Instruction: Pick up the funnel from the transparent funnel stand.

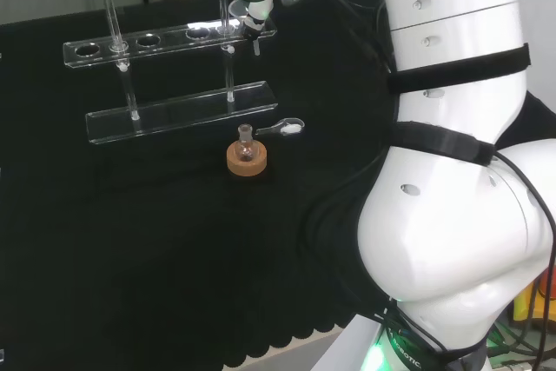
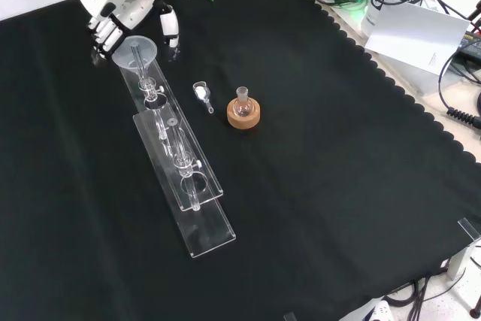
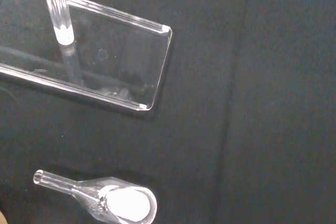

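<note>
At the upper left of the front view, the funnel (image 2: 135, 50) sits in the end hole of the transparent funnel stand (image 2: 197, 208), its stem hanging through. The hand (image 2: 113, 24) flanks the funnel's rim with fingers partly curled, not yet visibly gripping, apparently positioned to lift it straight up.

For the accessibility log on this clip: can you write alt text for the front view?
The hand reaches in from the top left, its fingers beside a clear funnel seated in the far end of a transparent funnel stand on black cloth. To the stand's right lie a small glass scoop and a small flask on a cork ring.

Clear glossy stand (image 2: 180, 178), matt cloth (image 2: 338, 186)
</note>
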